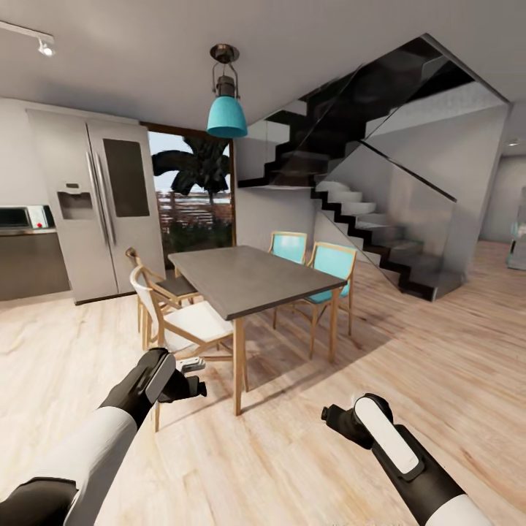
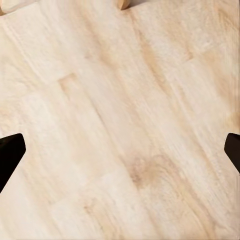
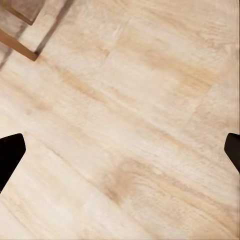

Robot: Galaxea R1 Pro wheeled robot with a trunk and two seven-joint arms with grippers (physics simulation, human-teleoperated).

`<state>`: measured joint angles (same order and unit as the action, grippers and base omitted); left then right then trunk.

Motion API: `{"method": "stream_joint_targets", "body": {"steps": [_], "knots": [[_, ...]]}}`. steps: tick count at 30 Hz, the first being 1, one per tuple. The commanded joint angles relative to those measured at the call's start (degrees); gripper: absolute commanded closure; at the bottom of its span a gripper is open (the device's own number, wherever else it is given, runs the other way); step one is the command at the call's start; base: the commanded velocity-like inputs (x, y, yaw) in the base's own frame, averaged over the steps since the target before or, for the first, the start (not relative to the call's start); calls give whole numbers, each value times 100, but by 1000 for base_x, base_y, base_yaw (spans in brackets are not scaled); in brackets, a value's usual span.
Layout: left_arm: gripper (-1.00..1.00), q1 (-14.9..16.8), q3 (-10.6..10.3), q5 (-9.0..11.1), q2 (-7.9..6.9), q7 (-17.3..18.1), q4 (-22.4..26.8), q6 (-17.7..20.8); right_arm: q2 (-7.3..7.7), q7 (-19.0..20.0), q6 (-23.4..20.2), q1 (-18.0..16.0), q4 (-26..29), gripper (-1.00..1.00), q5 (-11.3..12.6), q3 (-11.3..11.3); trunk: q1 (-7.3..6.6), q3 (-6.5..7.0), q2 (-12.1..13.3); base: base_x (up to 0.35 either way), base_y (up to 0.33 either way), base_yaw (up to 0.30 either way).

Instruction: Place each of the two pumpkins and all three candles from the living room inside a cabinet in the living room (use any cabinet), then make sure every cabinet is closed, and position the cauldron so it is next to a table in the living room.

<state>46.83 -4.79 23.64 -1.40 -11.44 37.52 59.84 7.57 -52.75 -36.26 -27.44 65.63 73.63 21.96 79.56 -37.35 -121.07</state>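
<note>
Pumpkins, candles, cabinet and cauldron are nowhere among what I can see, so I cannot say which way they lie from either hand or which arm is nearer; finding the living room comes first, I judge. My left hand (image 1: 191, 378) hangs low over bare floor (image 1: 292, 453), its fingers (image 2: 9, 152) spread wide apart with nothing between them. My right hand (image 1: 337, 418) hangs the same way, fingers (image 3: 10, 152) wide apart and empty. Just ahead of the left hand stand a white-seated chair (image 1: 183, 325) and a grey dining table (image 1: 248, 281) on wooden legs. Beyond the right hand are two teal chairs (image 1: 330, 274), then a dark staircase (image 1: 365, 219). Far off past the left hand stands a steel fridge (image 1: 102, 204).
</note>
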Motion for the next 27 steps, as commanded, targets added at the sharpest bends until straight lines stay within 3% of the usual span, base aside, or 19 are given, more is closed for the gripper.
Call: {"method": "stream_joint_targets", "body": {"steps": [1,27], "knots": [[-100,2,-32,62,-9,-51,9,16,5,-42,-13,-8,4,-100,35,16,-1,-2,-3,2,1,-269],[-100,0,-36,62,-9,-51,9,16,4,-42,-13,-7,3,-100,28,15,-1,119,-3,22,1,-272]]}}
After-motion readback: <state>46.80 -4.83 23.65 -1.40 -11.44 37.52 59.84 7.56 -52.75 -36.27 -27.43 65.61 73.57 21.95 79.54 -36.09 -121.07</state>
